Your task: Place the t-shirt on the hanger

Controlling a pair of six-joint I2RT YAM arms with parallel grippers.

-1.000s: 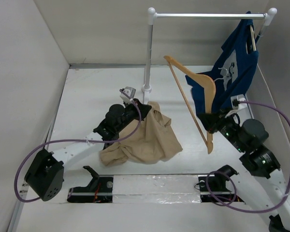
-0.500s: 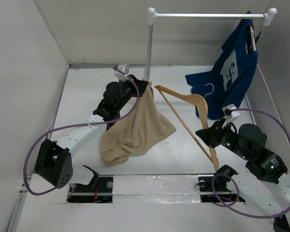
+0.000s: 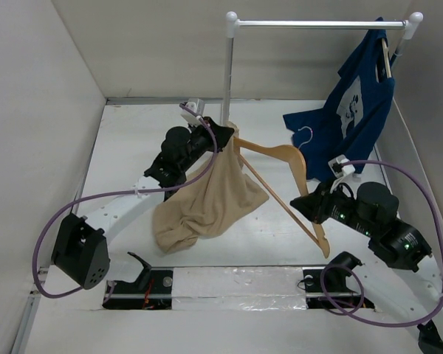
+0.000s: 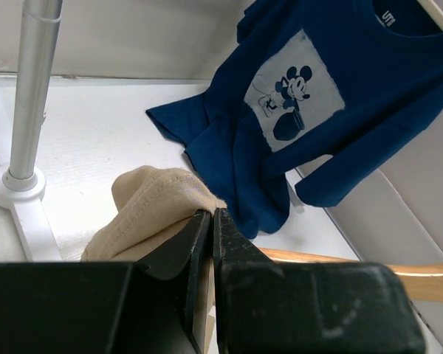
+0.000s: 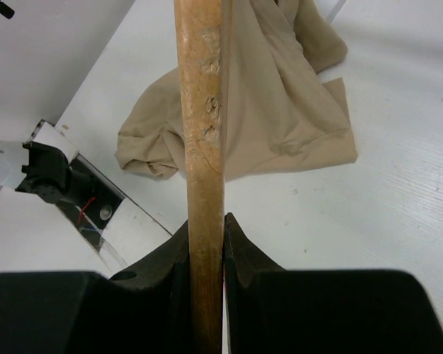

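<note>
Jaws on both arms were closed on their loads. The left arm [image 3: 136, 193] pinched a fold at the top of the tan t-shirt [image 3: 214, 195] between shut jaws, seen edge-on in the left wrist view, where the cloth [image 4: 151, 203] bunched just above the tips. The right arm's [image 3: 384, 225] jaws were clamped on one shoulder of the wooden hanger [image 3: 297, 158]; the right wrist view showed the shoulder [image 5: 203, 133] running straight up between them.

The t-shirt hung from the raised left jaws beside the rail post [image 3: 227, 74], its lower part heaped on the tabletop [image 3: 125, 140]. A second before, it had been held lower and lay spread over more of the tabletop; half a second before, it already hung at about this height.

The hanger had shifted left across the frames. A second earlier it stood steeply in front of the dark blue shirt [image 3: 358, 103] that hung from the rail [image 3: 317, 24]. Half a second earlier its far tip was just short of the held cloth. Now that tip met the top of the t-shirt right at the left jaws, and the metal hook [image 3: 304, 135] lay near the blue shirt's lower edge. Whether the tip was inside the cloth could not be told.
</note>
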